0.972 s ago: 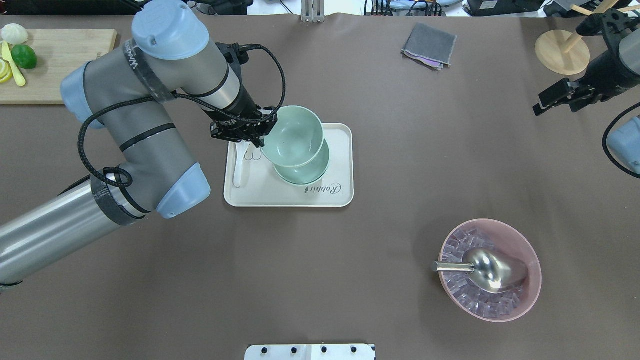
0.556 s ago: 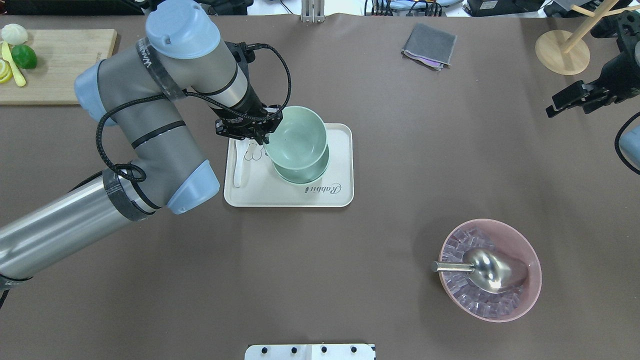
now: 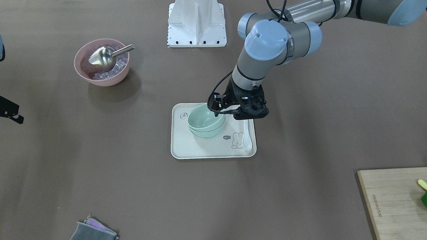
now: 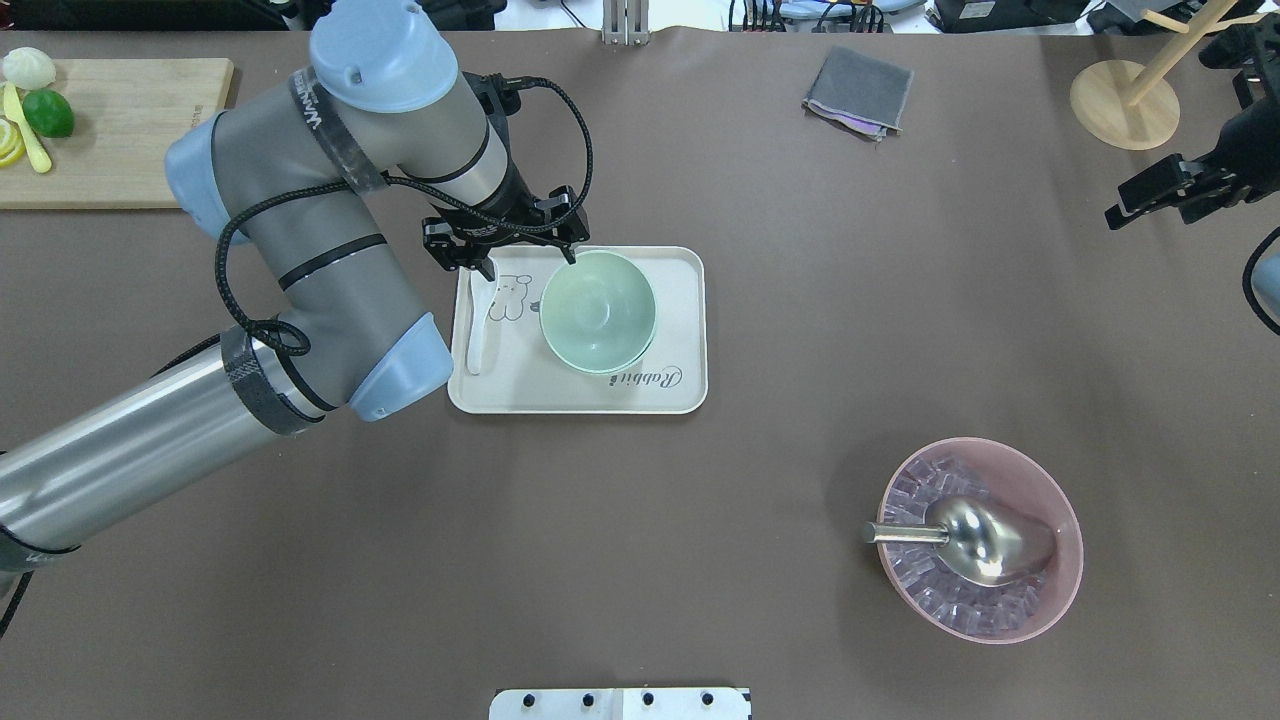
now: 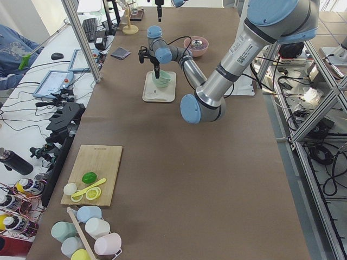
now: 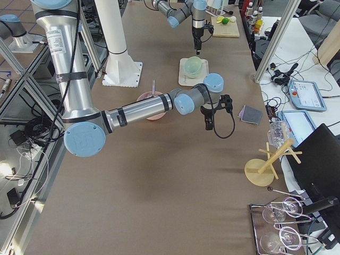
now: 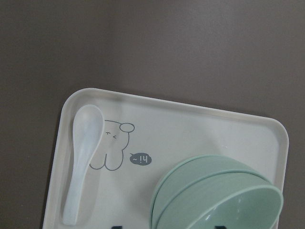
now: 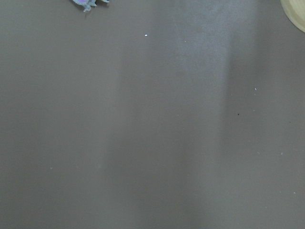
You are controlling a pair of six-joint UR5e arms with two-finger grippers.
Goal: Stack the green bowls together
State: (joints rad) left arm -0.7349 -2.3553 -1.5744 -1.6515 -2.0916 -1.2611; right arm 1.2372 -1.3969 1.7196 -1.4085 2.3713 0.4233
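The green bowls (image 4: 598, 312) sit nested in one stack on the cream tray (image 4: 680, 300). The front-facing view (image 3: 205, 124) and the left wrist view (image 7: 217, 198) show two rims; I cannot tell whether a third bowl is inside. My left gripper (image 4: 528, 262) is open and empty, just above the stack's far-left rim and not touching it; it also shows in the front-facing view (image 3: 233, 115). Its fingertips (image 7: 116, 226) barely show, set wide apart. My right gripper (image 4: 1150, 195) hovers at the table's far right, well away from the bowls; it is open.
A white spoon (image 4: 480, 335) lies on the tray's left side. A pink bowl (image 4: 1050, 590) with ice and a metal scoop (image 4: 975, 540) stands front right. A grey cloth (image 4: 858, 90), a wooden stand (image 4: 1123, 105) and a cutting board (image 4: 120, 130) line the back.
The left gripper let go of the tilted green bowl on the stack and turned. The bowl now sits level in the stack. The right gripper drew back to the right.
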